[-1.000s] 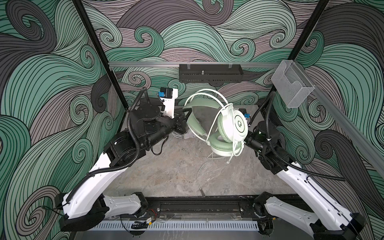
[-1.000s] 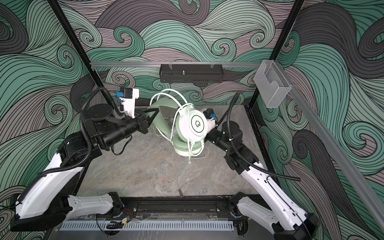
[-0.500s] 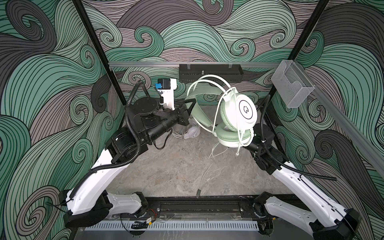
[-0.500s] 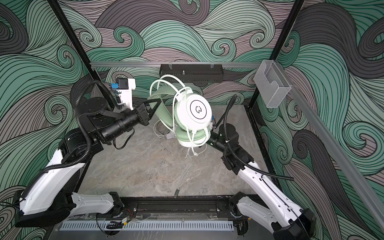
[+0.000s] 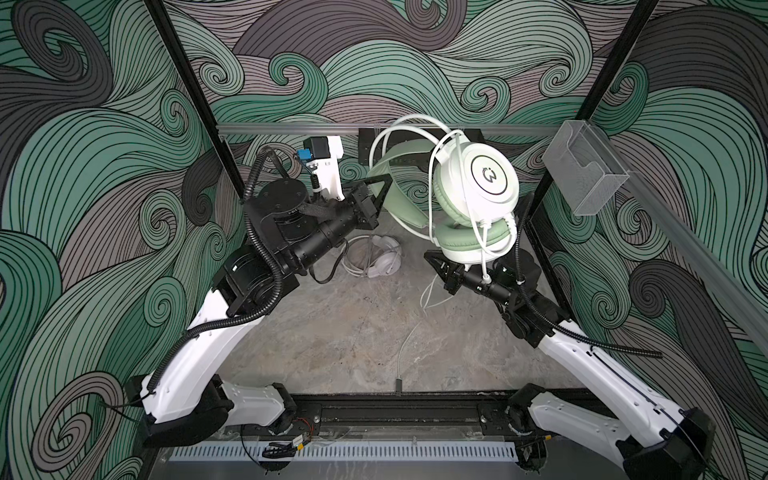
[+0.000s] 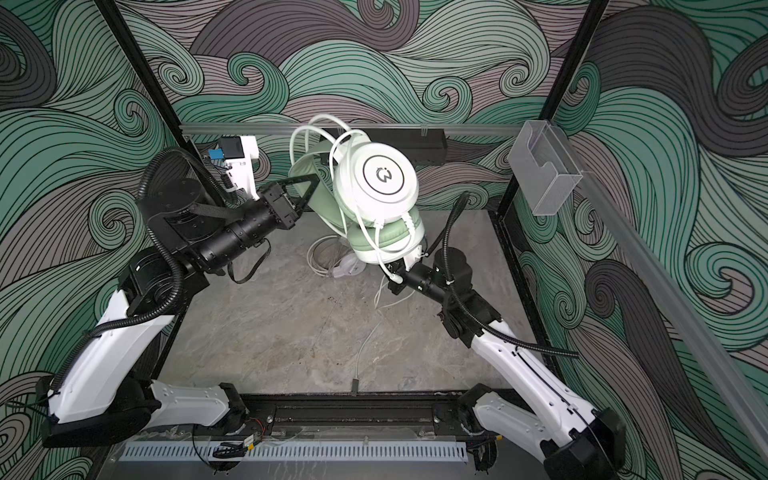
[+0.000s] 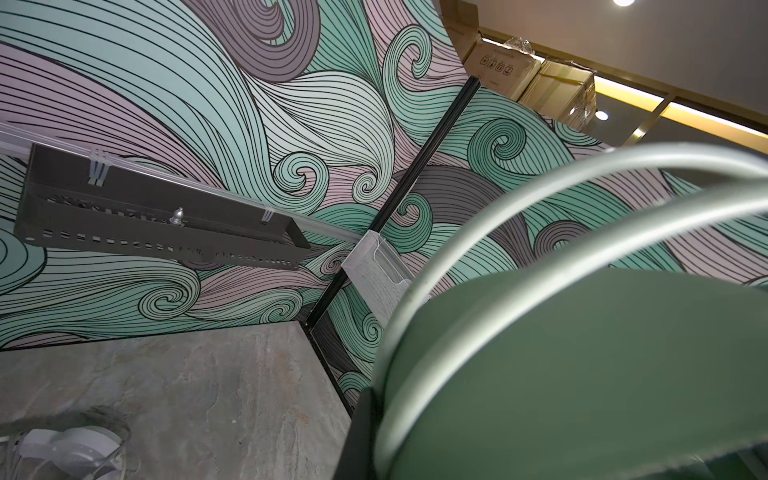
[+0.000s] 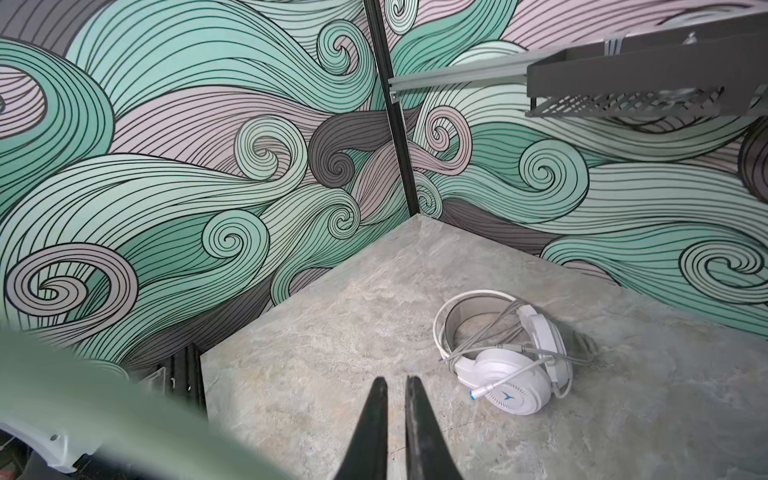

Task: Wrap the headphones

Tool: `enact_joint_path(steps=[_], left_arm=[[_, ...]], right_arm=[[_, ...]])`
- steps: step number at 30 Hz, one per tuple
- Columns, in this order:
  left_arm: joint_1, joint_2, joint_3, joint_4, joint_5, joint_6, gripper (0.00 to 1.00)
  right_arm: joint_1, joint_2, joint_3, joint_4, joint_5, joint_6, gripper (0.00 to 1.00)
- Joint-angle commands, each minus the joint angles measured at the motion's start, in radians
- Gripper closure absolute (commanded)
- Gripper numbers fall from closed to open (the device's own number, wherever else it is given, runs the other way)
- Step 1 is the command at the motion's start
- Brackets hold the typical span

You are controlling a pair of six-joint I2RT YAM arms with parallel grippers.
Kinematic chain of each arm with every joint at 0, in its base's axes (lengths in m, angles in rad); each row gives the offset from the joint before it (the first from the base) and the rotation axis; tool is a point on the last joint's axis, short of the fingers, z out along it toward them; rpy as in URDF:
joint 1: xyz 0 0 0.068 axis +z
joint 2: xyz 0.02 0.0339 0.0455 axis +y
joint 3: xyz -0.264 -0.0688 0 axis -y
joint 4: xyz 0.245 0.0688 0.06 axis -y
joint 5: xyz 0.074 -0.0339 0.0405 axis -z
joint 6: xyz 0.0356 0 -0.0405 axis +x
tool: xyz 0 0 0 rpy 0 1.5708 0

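**A:** Where's the pale mint green over-ear headset with white earcups [image 5: 473, 187]?

**B:** In the air, toward the back. The left gripper [image 5: 380, 193] is clamped on its padded green headband, with the earcups hanging on the right arm's side.

**A:** And its thin white cable [image 5: 405, 345]?

**B:** A few loops lie over the band. The rest drops from the cups, crosses the right gripper [image 8: 395, 380] behind its tips, then trails forward along the grey stone counter [image 5: 332, 332] to the plug [image 5: 398, 384] at the front edge.

**A:** The right fingers?

**B:** A narrow slit apart, with nothing visible between them. They sit just under the lower cup, so that arm is nearer the slack.

**A:** The all-white headset [image 8: 507, 382]?

**B:** On its side on the counter at the back, cable bundled on it.
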Motion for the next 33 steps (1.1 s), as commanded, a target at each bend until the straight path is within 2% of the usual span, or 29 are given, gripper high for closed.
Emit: enact_joint_path(steps=[1,5,12,17,25,33], left_arm=[[0.007,-0.006,0.075,0.139,0.023,-0.08,1.0],[0.012,0.005,0.09,0.152,0.024,-0.092,1.0],[0.031,-0.007,0.039,0.245,-0.038,-0.173,1.0],[0.084,-0.01,-0.036,0.368,-0.054,-0.304,1.0],[0.099,0.049,-0.003,0.384,-0.119,-0.371,1.0],[0.146,0.068,0.007,0.256,-0.242,-0.241,1.0]], right_arm=[[-0.007,-0.001,-0.016,0.054,-0.015,0.029,0.84],[-0.007,0.008,-0.022,0.068,-0.025,0.035,0.85],[-0.002,0.017,-0.044,0.038,-0.01,0.02,0.95],[0.023,0.012,-0.031,-0.102,0.082,-0.093,1.0],[0.126,0.016,0.009,-0.248,0.252,-0.201,1.0],[0.246,-0.02,0.031,-0.327,0.354,-0.271,1.0]])
